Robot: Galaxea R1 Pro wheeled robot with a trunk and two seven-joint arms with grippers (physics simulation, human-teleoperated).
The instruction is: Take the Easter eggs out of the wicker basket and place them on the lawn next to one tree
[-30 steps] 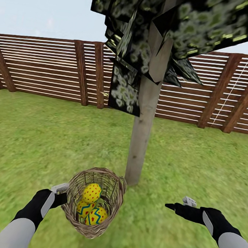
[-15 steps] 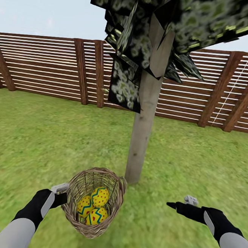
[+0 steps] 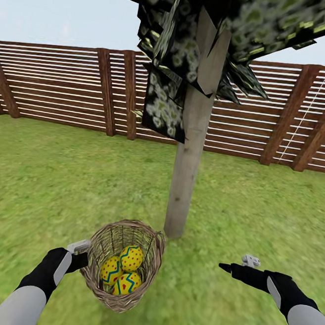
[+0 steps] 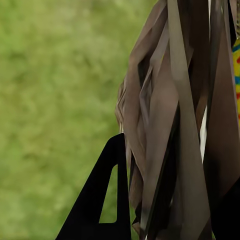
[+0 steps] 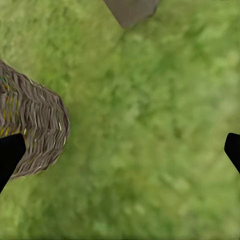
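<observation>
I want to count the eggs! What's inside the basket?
Three Easter eggs lie inside the wicker basket, yellow with red dots and blue zigzags. They cover the basket's bottom, so anything under them is hidden.

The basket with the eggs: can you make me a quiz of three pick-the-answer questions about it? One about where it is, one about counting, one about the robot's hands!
1. Where is the basket?
A. Behind the fence
B. Near the foot of the tree, held at the left arm
C. Up in the leaves

2. How many eggs are in the basket?
A. One
B. Five
C. Three

3. What is the right pincer doing?
A. Open and empty above the lawn
B. Squeezing an egg
C. Gripping the trunk

Answers: 1 B, the left pincer clamps the wicker rim close to the trunk. 2 C, three yellow dotted eggs lie inside. 3 A, the right wrist view has its fingertips wide apart with grass between them.
</observation>
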